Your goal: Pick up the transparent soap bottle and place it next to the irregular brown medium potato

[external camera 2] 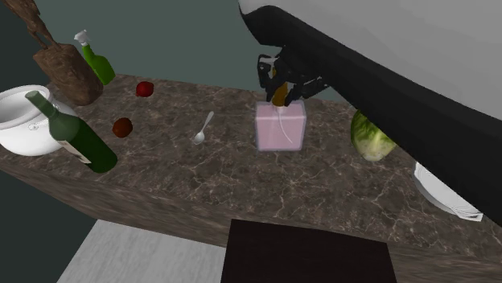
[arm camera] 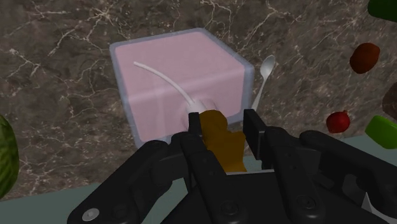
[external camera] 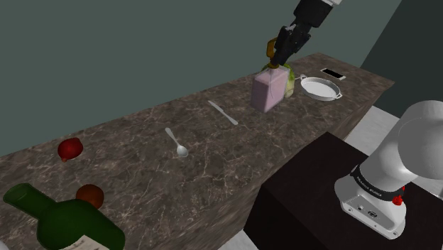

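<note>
Item 1, soap bottle [external camera: 268, 91]: clear square body with pink liquid, a white tube inside and an amber pump head. It is at the middle of the dark marbled countertop [external camera: 142, 163]; whether its base touches the stone cannot be told.
Item 2, gripper [arm camera: 222, 130]: black, fingers drawn narrow and clasped on either side of the pump head, directly above the bottle body.
Item 3, metal spoon [external camera 2: 203, 129]: lies flat, near the bottle, between it and the potato.
Item 4, table knife [external camera: 223, 113]: lies flat near the bottle.
Item 5, green cabbage [external camera 2: 372, 137]: near the bottle, on its other side from the spoon.
Item 6, brown potato [external camera 2: 122, 127]: well apart from the bottle, beyond the spoon.
Item 7, green wine bottle [external camera 2: 72, 133]: stands upright, just beside the potato.
Item 8, round red fruit [external camera 2: 145, 88]: near the potato.
Item 9, white oval dish [external camera: 319, 88]: beyond the cabbage.
</note>
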### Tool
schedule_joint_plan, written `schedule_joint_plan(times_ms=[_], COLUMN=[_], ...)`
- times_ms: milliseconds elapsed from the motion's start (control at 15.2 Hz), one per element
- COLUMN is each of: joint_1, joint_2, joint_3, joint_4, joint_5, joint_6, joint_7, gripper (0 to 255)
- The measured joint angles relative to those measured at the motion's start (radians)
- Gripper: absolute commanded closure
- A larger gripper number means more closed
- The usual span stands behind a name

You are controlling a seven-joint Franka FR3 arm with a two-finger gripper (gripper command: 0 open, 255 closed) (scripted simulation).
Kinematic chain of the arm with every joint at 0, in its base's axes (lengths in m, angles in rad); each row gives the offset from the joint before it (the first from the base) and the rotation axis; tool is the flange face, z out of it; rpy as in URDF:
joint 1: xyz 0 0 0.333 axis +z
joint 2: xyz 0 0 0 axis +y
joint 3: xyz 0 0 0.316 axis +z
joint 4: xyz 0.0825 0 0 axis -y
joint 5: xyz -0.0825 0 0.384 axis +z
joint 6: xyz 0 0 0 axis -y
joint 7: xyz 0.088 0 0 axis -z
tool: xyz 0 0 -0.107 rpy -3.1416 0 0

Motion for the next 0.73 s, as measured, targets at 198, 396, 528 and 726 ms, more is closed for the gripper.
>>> schedule_joint_plan(times_ms=[198, 396, 528, 726], joint_1=[-0.001, -0.003, -0.003, -0.004], joint_2=[0.001, 0.008, 0.013, 0.017], joint_3=[0.000, -0.003, -0.004, -0.006], joint_4=[0.036, 0.085, 0.113, 0.157], joint_5=[-0.004, -0.009, -0.011, -0.015], joint_6=[-0.034, -0.075, -0.098, -0.137], joint_7=[0.008, 0.014, 0.019, 0.026], gripper=[255, 255, 255, 255])
